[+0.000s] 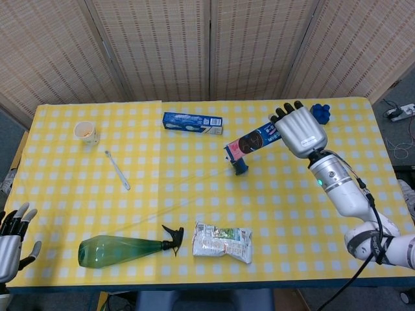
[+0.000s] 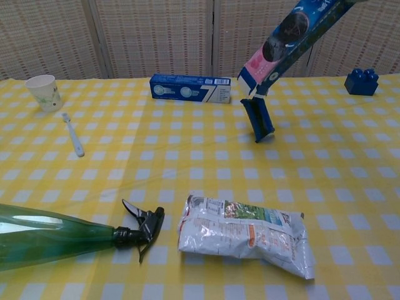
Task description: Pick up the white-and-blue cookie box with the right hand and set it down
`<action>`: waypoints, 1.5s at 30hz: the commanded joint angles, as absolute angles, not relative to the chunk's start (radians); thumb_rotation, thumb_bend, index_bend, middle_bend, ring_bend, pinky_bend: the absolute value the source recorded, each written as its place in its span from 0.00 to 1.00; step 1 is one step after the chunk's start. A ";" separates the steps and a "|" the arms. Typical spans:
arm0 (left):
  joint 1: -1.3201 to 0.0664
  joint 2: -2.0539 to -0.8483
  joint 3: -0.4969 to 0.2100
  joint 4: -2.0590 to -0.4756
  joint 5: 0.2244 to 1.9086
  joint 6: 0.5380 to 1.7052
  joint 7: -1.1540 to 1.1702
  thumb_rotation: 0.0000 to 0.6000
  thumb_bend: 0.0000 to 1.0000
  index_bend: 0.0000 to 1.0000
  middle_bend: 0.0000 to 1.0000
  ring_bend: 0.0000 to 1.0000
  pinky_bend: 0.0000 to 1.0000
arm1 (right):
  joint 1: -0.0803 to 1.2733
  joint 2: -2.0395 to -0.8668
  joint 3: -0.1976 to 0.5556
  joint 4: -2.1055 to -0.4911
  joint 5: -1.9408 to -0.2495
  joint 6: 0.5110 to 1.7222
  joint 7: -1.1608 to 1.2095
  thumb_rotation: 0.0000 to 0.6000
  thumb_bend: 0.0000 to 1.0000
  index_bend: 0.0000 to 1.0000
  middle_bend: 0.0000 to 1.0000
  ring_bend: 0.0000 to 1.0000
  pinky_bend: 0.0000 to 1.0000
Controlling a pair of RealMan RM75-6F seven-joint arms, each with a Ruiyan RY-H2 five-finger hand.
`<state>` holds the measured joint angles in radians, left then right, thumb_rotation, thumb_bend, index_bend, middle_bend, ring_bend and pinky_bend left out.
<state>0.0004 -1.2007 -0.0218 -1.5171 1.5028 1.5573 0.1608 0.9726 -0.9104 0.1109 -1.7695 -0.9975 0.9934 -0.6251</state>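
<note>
My right hand [image 1: 299,129] grips the upper end of the blue cookie box [image 1: 251,140], which has a pink end and a dark cookie picture. The box [image 2: 289,36] hangs tilted in the air over the far middle of the table, lower end pointing left. A dark blue piece [image 2: 258,119] hangs out of that open lower end, its tip close to the cloth; the head view shows the same piece [image 1: 240,166]. The chest view cuts off the hand. My left hand [image 1: 13,238] is off the table's near left corner, fingers apart and holding nothing.
A blue-and-white flat box [image 1: 192,122] lies at the far middle, a blue toy brick [image 1: 319,113] far right. A paper cup [image 1: 86,132] and a toothbrush [image 1: 118,170] are on the left. A green spray bottle [image 1: 126,249] and a crumpled snack bag [image 1: 223,241] lie near the front edge.
</note>
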 commanded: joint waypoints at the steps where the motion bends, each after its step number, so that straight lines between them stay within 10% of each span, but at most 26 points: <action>1: 0.001 -1.200 -0.022 -1.518 1.502 1.558 0.161 1.00 0.37 0.17 0.07 0.09 0.02 | 0.929 -0.905 0.153 -1.788 -1.073 1.045 -0.516 1.00 0.37 0.29 0.36 0.26 0.31; 22: 0.010 -1.200 -0.019 -1.511 1.501 1.568 0.148 1.00 0.37 0.17 0.07 0.10 0.02 | 0.777 -1.254 0.098 -1.546 -1.243 0.910 0.124 1.00 0.39 0.29 0.35 0.27 0.31; 32: 0.006 -1.207 -0.020 -1.508 1.503 1.562 0.151 1.00 0.37 0.17 0.07 0.09 0.02 | 0.750 -1.270 0.051 -1.479 -1.309 0.820 0.238 1.00 0.32 0.00 0.07 0.07 0.24; 45: 0.012 -1.198 -0.029 -1.502 1.501 1.581 0.135 1.00 0.37 0.17 0.07 0.09 0.02 | 0.569 -1.121 0.032 -1.594 -1.396 1.130 0.049 1.00 0.36 0.03 0.23 0.15 0.22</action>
